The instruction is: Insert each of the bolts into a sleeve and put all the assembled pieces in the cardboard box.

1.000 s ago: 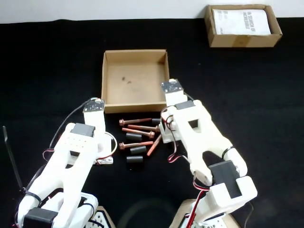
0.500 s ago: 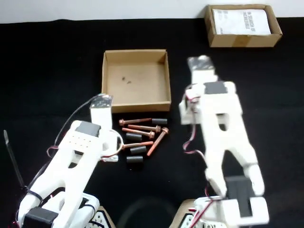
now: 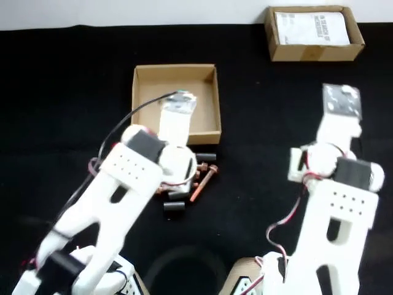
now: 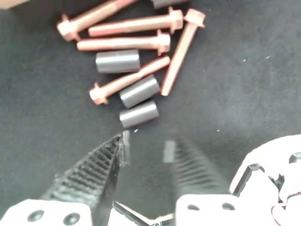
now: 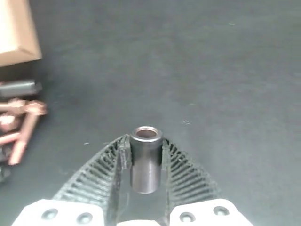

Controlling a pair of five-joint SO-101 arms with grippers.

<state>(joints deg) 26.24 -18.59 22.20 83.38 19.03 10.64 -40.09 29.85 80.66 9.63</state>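
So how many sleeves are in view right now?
5. One sleeve is held in the right gripper. Four lie in the bolt pile: three bunched on the side nearer the arms, one at the edge by the cardboard box. The left arm could hide more.

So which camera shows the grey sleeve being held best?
The right wrist view: the sleeve sits clamped in the right pincer, its hollow end visible. In the high view the right arm covers it. The left wrist view looks at the loose sleeves and bolts instead.
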